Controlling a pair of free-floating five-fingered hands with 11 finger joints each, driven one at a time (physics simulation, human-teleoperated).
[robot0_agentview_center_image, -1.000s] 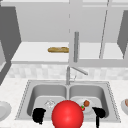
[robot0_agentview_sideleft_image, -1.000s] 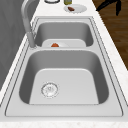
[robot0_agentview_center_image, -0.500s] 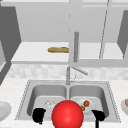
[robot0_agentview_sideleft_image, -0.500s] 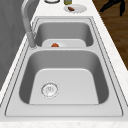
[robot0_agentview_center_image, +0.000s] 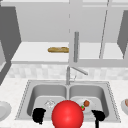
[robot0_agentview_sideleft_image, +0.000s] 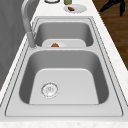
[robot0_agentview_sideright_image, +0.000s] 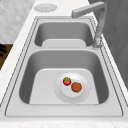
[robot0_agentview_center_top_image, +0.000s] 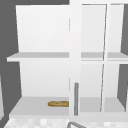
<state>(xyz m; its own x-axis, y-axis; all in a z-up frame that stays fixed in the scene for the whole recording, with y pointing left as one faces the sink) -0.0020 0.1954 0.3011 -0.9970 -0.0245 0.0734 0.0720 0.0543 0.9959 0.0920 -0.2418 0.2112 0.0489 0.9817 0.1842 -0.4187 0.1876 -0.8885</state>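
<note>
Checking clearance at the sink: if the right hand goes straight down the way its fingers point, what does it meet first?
Probably the floor in front of the counter: the right hand hangs there, fingers down. Depth is unclear.

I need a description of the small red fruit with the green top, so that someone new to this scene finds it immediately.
Start at the steel double sink and take the basin that has a round white plate on its floor. Two small things lie on this plate: a round brown food piece and, beside it, the small red fruit. Only the fruit is bright red with a green top.
</note>
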